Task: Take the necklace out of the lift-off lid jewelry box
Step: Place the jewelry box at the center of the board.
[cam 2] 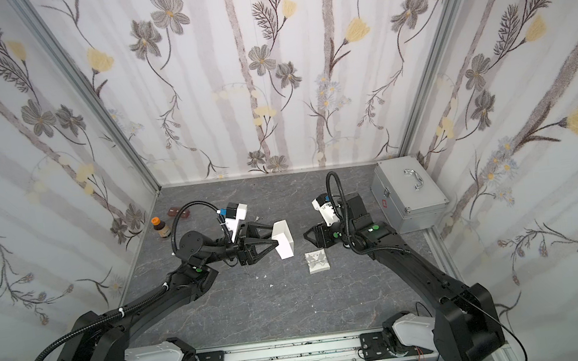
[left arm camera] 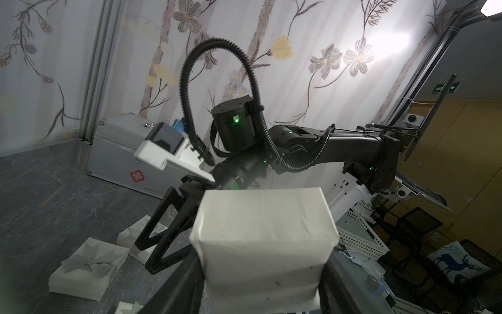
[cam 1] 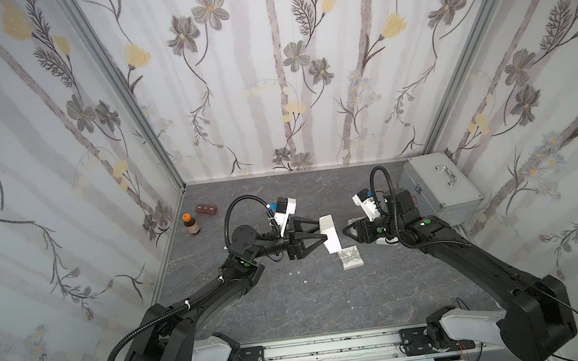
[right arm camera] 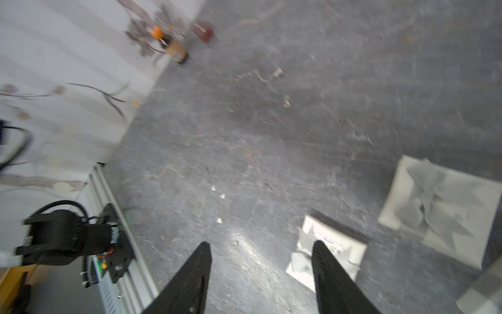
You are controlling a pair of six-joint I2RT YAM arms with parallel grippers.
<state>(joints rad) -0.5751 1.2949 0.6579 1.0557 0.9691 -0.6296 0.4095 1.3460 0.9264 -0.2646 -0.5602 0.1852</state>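
Inside the white box, contents are hidden; left tool grips it; right tool gapes wide, empty.

White jewelry box tilted aloft; bow-topped lid lies nearby.

Top views: high overhead, angled down, far, both framing the whole table | left wrist: tight on the box, facing the right arm | right wrist: low over table, blurred, sharing the bowed lid with left wrist.
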